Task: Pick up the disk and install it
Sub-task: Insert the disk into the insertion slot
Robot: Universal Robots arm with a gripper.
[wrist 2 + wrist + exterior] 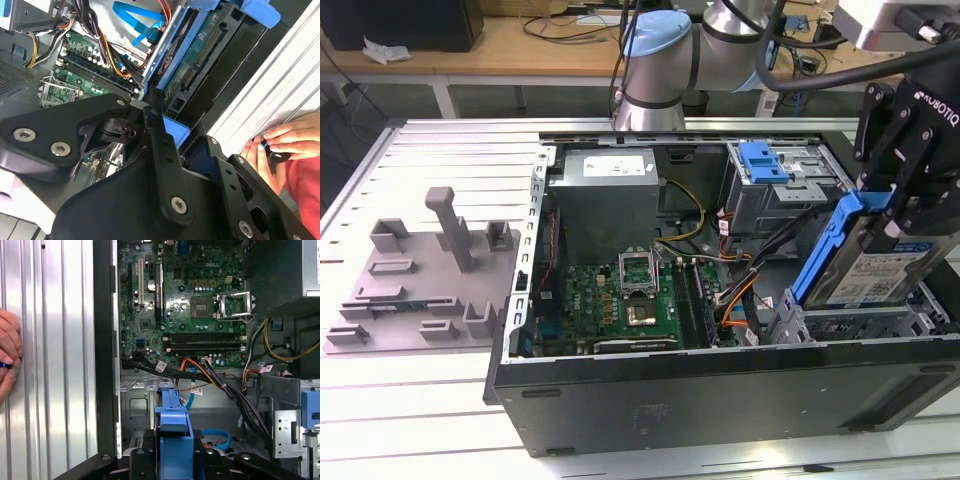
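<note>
Blue-framed silver disk (873,268) w/ white label, tilted, clamped in end effector (903,218).

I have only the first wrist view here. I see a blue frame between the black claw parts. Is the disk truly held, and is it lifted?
Observer: Yes. In the exterior view the claw grips the top end of the disk, which hangs tilted over the open case.
Operator: At which side of the case is it?
Observer: At the exterior view's right, with its lower end down by the metal bay in the near corner.
Operator: I also see some fingers at my picture's edge. What is there?
Observer: In the second wrist view a person's hands lie close together on the grooved table, beside red clothing.
</note>
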